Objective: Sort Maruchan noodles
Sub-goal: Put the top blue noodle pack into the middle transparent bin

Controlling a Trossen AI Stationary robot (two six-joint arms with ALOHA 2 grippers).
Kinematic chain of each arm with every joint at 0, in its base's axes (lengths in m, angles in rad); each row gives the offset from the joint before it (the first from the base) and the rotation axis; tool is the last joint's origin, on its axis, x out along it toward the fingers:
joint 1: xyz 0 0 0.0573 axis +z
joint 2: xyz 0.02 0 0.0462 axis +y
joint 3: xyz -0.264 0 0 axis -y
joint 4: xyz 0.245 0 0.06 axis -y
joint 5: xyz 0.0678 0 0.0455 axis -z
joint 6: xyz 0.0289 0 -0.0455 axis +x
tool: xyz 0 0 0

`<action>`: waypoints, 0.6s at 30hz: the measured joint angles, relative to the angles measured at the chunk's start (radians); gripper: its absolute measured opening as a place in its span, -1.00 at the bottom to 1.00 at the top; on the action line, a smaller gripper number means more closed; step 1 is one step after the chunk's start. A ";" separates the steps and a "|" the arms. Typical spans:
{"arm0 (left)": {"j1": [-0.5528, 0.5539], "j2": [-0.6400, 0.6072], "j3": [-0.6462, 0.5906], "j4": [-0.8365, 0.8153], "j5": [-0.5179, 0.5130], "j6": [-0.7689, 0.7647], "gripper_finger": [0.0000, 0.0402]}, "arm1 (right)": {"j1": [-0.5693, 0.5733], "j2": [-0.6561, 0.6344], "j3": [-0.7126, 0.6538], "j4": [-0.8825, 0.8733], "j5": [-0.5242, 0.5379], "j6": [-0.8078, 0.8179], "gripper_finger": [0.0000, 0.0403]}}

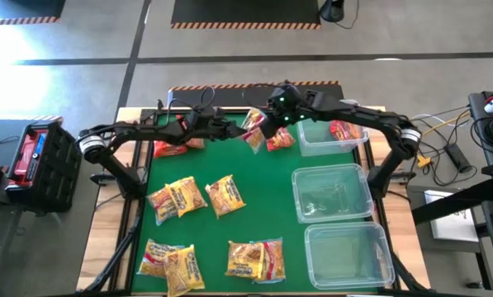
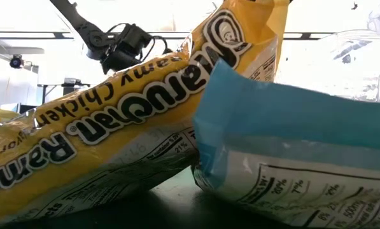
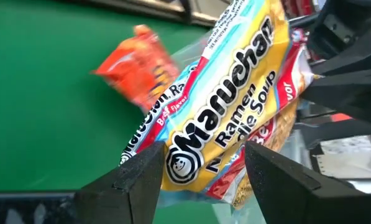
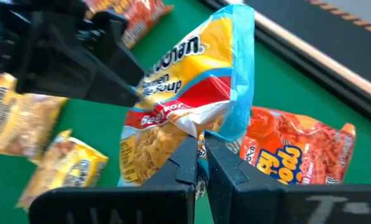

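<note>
Right gripper (image 4: 201, 163) pinches one beef noodle packet (image 4: 185, 106); left gripper (image 3: 201, 171) spread, straddling it; three clear bins (image 1: 332, 193).

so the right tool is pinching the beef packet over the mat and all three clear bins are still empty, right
Not quite. The right tool is shut on the beef packet over the mat, but only two bins are empty: the high view shows a red packet already lying in the far bin.

"maruchan ramen noodle soup" on packet (image 3: 229, 118)
</note>
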 joint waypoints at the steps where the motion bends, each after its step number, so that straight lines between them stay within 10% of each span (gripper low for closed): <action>1: -0.004 0.000 0.013 -0.001 0.001 0.004 0.02 | 0.000 -0.018 0.000 -0.013 -0.002 0.008 -0.96; 18: -0.114 0.012 0.235 -0.036 0.015 0.116 0.02 | 0.084 -0.242 -0.002 -0.309 -0.051 0.136 -0.96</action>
